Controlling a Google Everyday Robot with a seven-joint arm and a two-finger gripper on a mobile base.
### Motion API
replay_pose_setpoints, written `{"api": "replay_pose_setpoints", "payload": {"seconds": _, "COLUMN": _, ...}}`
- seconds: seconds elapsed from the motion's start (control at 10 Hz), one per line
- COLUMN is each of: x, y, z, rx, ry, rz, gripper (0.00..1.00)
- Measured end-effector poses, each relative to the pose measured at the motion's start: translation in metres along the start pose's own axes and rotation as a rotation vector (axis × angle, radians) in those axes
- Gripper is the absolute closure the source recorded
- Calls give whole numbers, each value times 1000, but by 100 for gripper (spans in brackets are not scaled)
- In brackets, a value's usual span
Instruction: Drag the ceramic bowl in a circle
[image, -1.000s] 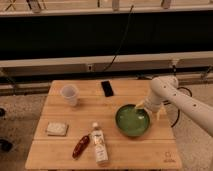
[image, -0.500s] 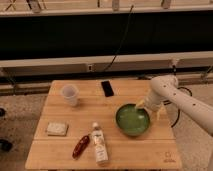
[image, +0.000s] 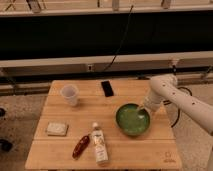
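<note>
On the wooden table (image: 60, 150), from the left: a pale packet (image: 57, 129), a translucent cup (image: 69, 94), a red wrapper (image: 80, 146), a lying bottle (image: 99, 144), a far black phone (image: 107, 88). Right, the ceramic bowl (image: 131, 120); the gripper (image: 142, 111) sits at its far-right rim.

You see one arm (image: 187, 102) of the robot, and it is covered in smooth white shells with a soft, matte look. The shells are round and thick, like tubes, and they become darker grey on the lower side where shadow falls. Near the upper end there is a rounded joint (image: 162, 84), shaped like an elbow cap, with a thin darker seam where two shells meet. The last segment gets narrower toward the gripper (image: 142, 111), which is also pale, white to cream, and sits at the right rim of the green bowl. You find no text or markings on the shells.
</note>
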Motion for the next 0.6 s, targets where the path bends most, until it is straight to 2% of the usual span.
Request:
{"api": "replay_pose_setpoints", "payload": {"seconds": 0.1, "x": 1, "y": 1, "z": 0, "rx": -1, "ry": 1, "rz": -1, "gripper": 21}}
{"api": "replay_pose_setpoints", "payload": {"seconds": 0.2, "x": 0, "y": 1, "z": 0, "rx": -5, "ry": 1, "rz": -5, "gripper": 21}}
{"api": "replay_pose_setpoints", "payload": {"seconds": 0.3, "x": -2, "y": -2, "z": 0, "rx": -4, "ry": 6, "rz": -7, "gripper": 25}}
{"api": "replay_pose_setpoints", "payload": {"seconds": 0.5, "x": -3, "y": -7, "z": 1, "rx": -1, "ry": 11, "rz": -14, "gripper": 46}}
{"api": "replay_pose_setpoints", "payload": {"seconds": 0.6, "x": -2, "y": -6, "z": 0, "rx": 0, "ry": 10, "rz": -10, "gripper": 50}}
